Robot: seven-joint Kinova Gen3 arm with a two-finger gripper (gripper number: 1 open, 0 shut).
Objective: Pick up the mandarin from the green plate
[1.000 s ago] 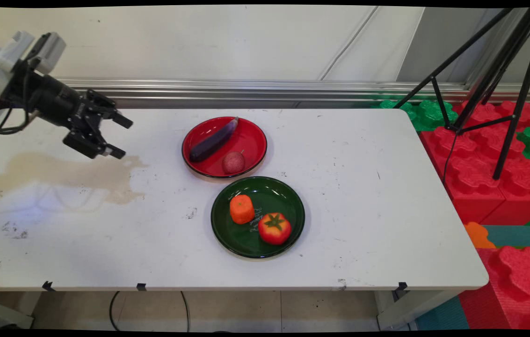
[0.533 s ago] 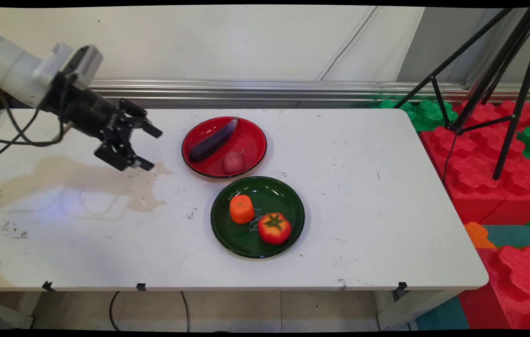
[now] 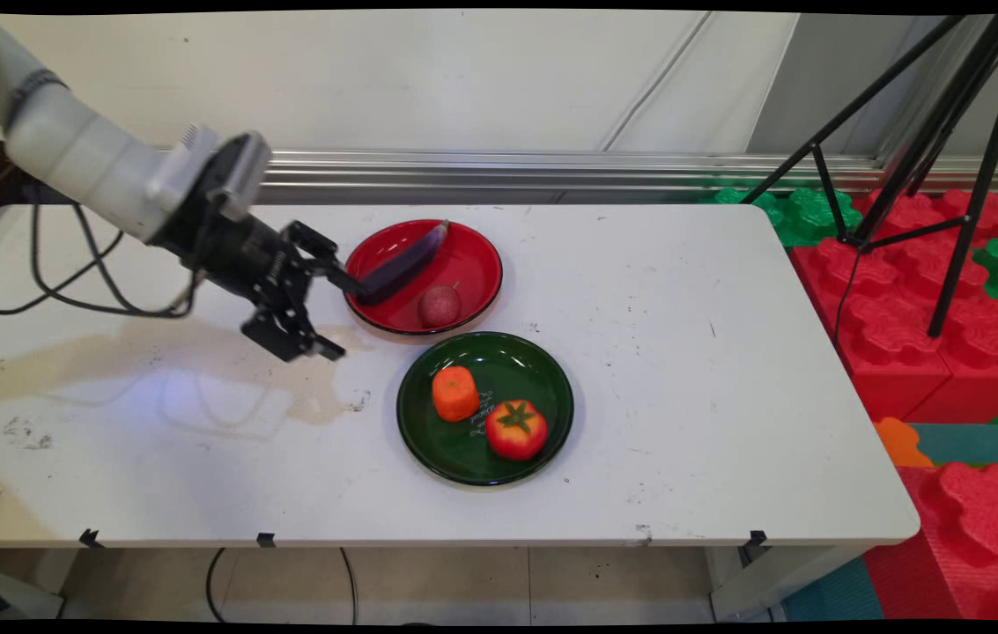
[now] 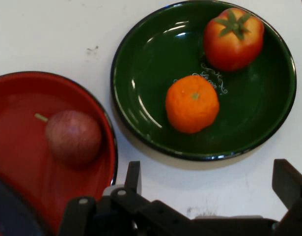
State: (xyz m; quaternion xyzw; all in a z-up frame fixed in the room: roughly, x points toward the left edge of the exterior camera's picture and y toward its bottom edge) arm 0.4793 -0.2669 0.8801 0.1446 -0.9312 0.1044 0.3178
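My gripper [image 3: 340, 319] hangs open above the table, just left of the red plate [image 3: 472, 264], with nothing between its fingers [image 4: 134, 177]. The red plate [image 4: 13, 142] carries a dark purple eggplant [image 3: 406, 262] and a reddish round fruit [image 3: 439, 305] with a short stem [image 4: 73, 137]. In front of it the green plate [image 3: 543, 374] holds an orange [image 3: 455, 393] and a tomato [image 3: 517, 429]. In the hand view the green plate [image 4: 141, 98] lies ahead, with the orange [image 4: 192, 103] at its middle and the tomato [image 4: 233, 39] beyond it.
The white table [image 3: 683, 396] has the arm's brownish shadow on it. Black cables [image 3: 76, 282] hang from the arm at the left. A black tripod [image 3: 948, 167] and red and green foam blocks [image 3: 912, 291] stand off the table's right end.
The arm has swung rightward and toward the near side, bringing the open gripper from the table's far left up to the red plate's left rim. The plates and fruit have not moved.
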